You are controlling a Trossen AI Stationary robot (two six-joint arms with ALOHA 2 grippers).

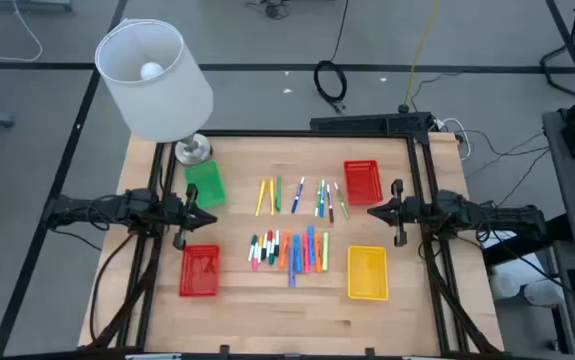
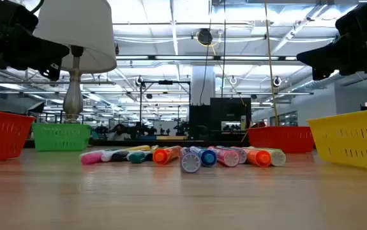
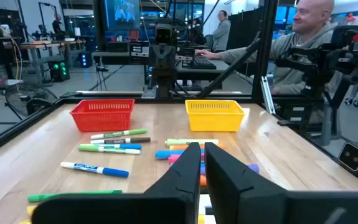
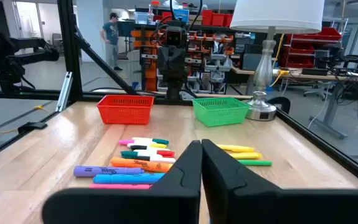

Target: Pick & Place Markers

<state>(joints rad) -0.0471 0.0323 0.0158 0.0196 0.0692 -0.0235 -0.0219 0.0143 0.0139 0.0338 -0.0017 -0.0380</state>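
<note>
on the near half of the pale wooden table (image 1: 267, 300), a red mesh basket (image 1: 199, 271) sits toward the left and a yellow mesh basket (image 1: 367, 273) toward the right. between them lies a tight row of thin coloured markers (image 1: 289, 251); a looser group of yellow, green and blue markers lies farther back, at mid-table. the left gripper (image 1: 207, 219) hangs over the left edge with fingers pressed together, holding nothing. the right gripper (image 1: 372, 211) mirrors it, fingers likewise closed and empty. beyond stand a green mesh basket (image 1: 205, 183), a second red basket (image 1: 362, 180) and a white-shaded lamp (image 1: 154, 80).
</note>
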